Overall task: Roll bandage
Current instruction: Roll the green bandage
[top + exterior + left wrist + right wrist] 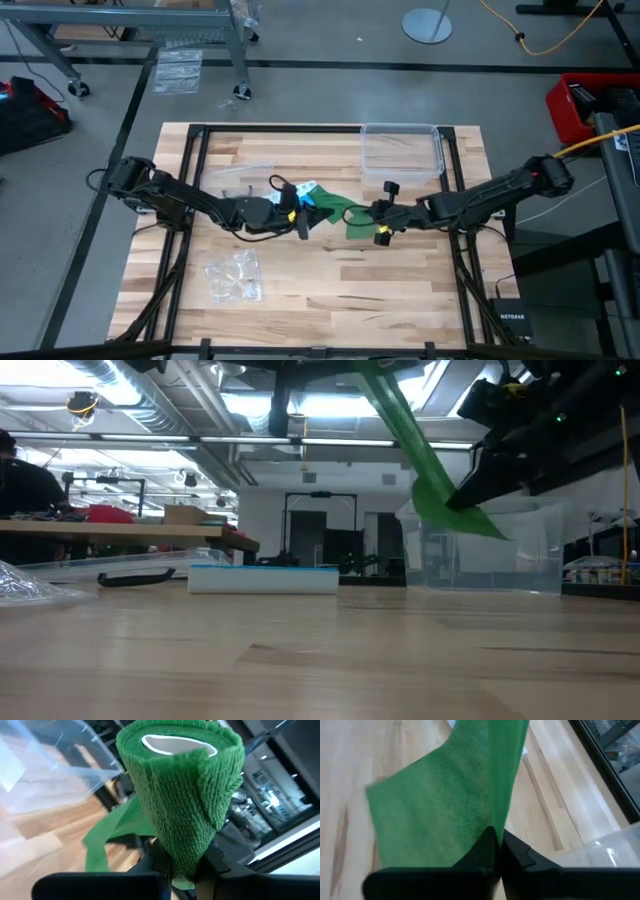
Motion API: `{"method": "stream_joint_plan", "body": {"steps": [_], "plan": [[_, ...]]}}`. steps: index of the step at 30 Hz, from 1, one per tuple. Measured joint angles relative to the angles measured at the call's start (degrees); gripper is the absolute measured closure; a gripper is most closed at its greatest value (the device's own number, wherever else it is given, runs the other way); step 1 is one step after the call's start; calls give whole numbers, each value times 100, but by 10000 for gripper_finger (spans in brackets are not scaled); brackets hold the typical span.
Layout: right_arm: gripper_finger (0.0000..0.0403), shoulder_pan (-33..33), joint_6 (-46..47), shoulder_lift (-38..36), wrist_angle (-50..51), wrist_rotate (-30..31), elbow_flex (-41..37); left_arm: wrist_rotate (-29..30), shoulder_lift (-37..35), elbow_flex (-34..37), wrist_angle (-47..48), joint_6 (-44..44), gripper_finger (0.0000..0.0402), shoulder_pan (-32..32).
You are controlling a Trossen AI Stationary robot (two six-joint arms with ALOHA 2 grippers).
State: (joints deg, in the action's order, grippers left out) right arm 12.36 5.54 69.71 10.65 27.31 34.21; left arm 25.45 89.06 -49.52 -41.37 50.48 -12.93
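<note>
I am holding the soft green fabric bandage (pixel 335 213) aloft over the wooden table's (pixel 400 290) middle; left gripper (pixel 300 222) is clamping its rolled end, right gripper (pixel 380 222) is pinching the loose tail; the strip is stretching lengthwise between them.

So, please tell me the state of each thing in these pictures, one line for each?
bandage: partly rolled, lifted off the table, loose end stretched out
left claw: shut on the rolled part
right claw: shut on the loose end
clear plastic box: open, upright
small clear bag: lying flat
</note>
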Motion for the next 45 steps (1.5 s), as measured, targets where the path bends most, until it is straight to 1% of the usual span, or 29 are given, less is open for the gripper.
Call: {"method": "stream_joint_plan", "body": {"steps": [6,16,21,24,27,38,45], "plan": [[339,0,-2,33,-157,-190,0,-4,4,-4,-165,-165,367,-19],[226,0,3,36,-186,-234,0,60,4,-4,-257,-573,367,-19],[187,0,52,35,-195,-232,3,199,4,-4,-592,-1053,367,-15],[176,0,58,35,-194,-230,3,205,4,-4,-717,-1276,367,-15],[174,0,66,35,-194,-230,3,211,4,-2,-760,-1495,367,-15],[173,0,190,36,-500,-228,3,212,23,-3,-731,-1579,367,-110],[173,0,31,31,-880,-95,3,282,132,-3,-160,-1620,367,-177]]}}
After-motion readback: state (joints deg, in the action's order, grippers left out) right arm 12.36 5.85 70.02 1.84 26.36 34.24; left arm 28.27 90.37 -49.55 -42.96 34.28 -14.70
